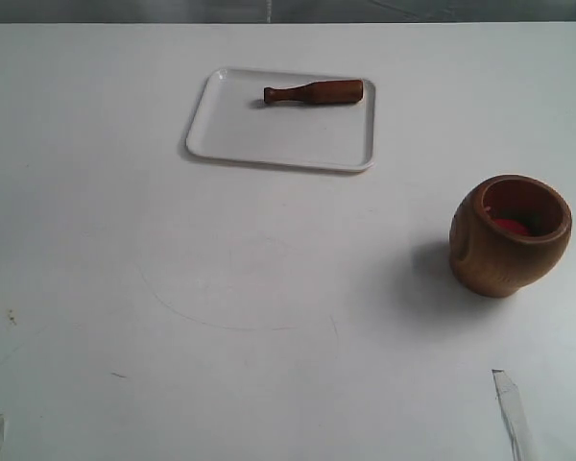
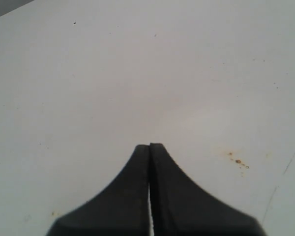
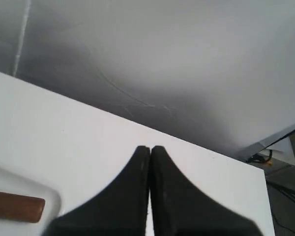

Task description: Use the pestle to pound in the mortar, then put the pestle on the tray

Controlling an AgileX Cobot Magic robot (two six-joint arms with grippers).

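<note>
The pestle (image 1: 314, 93) lies flat on the white tray (image 1: 269, 156) at the back of the table, its thick end to the right. The brown mortar (image 1: 504, 252) stands upright at the right, apart from the tray, with something red inside it. Neither gripper shows in the exterior view. My left gripper (image 2: 150, 146) is shut with nothing in it, over bare white table. My right gripper (image 3: 150, 148) is also shut and holds nothing. The pestle's thick end (image 3: 17, 206) and a corner of the tray (image 3: 44, 192) show off to one side of it, well apart.
A strip of clear tape (image 1: 512, 413) lies near the table's front right edge. Small rust-coloured spots (image 2: 237, 161) mark the table beside the left gripper. The table's far edge (image 3: 196, 143) and a grey wall lie beyond the right gripper.
</note>
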